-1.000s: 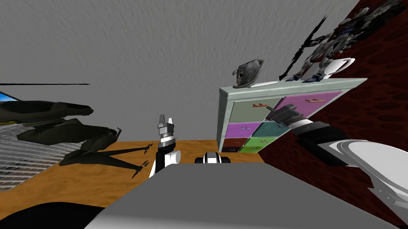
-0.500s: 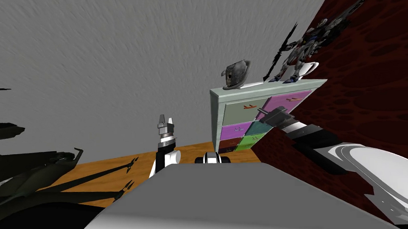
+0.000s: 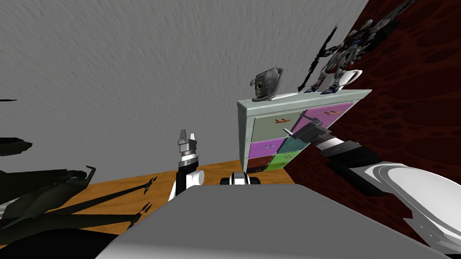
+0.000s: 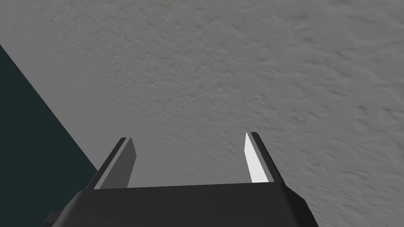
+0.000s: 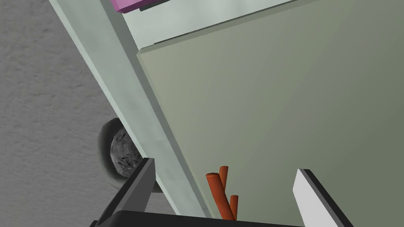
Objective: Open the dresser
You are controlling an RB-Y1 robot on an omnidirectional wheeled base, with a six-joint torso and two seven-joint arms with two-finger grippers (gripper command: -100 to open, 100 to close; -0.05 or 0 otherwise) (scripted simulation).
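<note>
Dresser (image 3: 246,120) stands far right against the dark red wall, with a pale green frame and six coloured drawers. All drawer fronts look flush except the top-right pink one, which sticks out a little, and the contents are hidden. Right gripper (image 3: 292,132) is up at the top-left grey-green drawer (image 5: 276,98) with its fingers spread, released. The orange-red handle (image 5: 218,193) sits between them, partly cut off by the gripper body, and contact is unclear. On top of the dresser are a grey helmet-like object (image 3: 267,83), a robot figure (image 3: 337,59) and a white dish (image 3: 350,76), which is partly hidden. Left gripper (image 3: 186,137) is raised near the centre, fingers apart and holding nothing. A dark aircraft model (image 3: 35,199) lies on the near left, cut off at the edge.
</note>
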